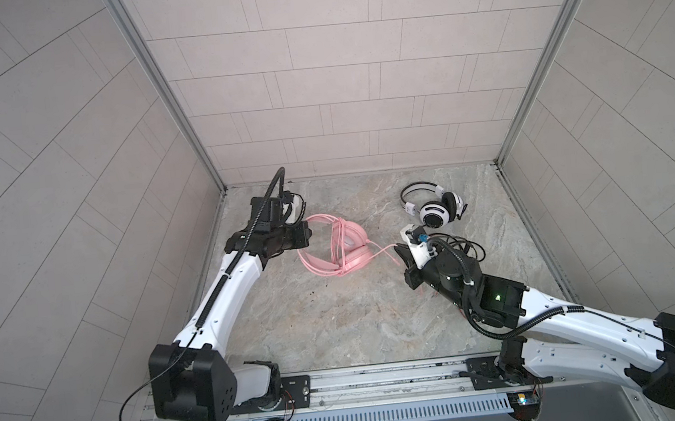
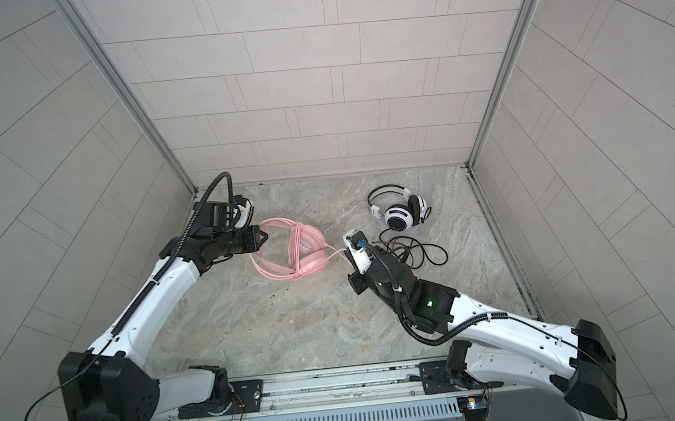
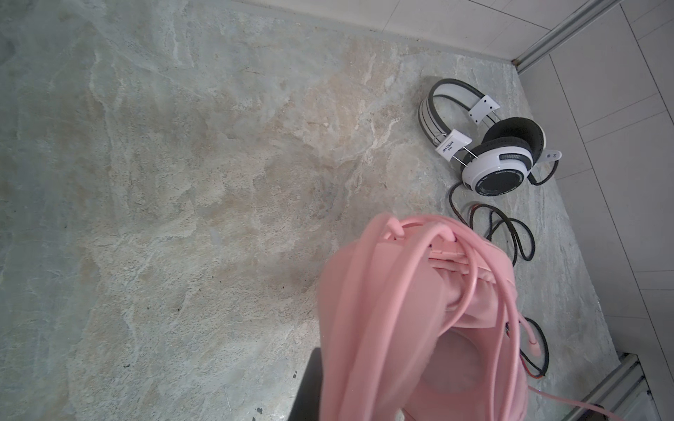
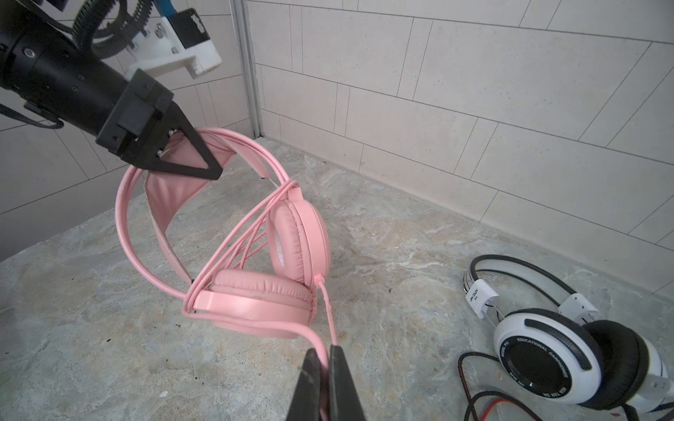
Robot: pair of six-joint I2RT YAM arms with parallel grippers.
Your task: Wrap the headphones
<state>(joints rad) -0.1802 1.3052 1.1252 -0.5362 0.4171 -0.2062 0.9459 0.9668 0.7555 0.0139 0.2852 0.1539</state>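
The pink headphones (image 1: 349,246) (image 2: 309,245) are held tilted over the stone table at centre left. The pink cable (image 4: 255,237) is looped several times across the headband and earcups. My left gripper (image 1: 308,233) (image 4: 215,171) is shut on the pink headband. In the left wrist view the headband (image 3: 364,310) hides all but one black finger (image 3: 310,386). My right gripper (image 4: 325,355) (image 1: 398,252) is shut on the free stretch of pink cable just past the lower earcup. The white-and-black headphones (image 1: 436,213) (image 4: 547,350) lie untouched at the back right.
A loose black cable (image 2: 422,250) (image 3: 510,233) coils on the table beside my right wrist. Tiled walls close in the back and both sides, with metal corner posts (image 1: 502,155). A metal rail (image 1: 384,382) runs along the front edge.
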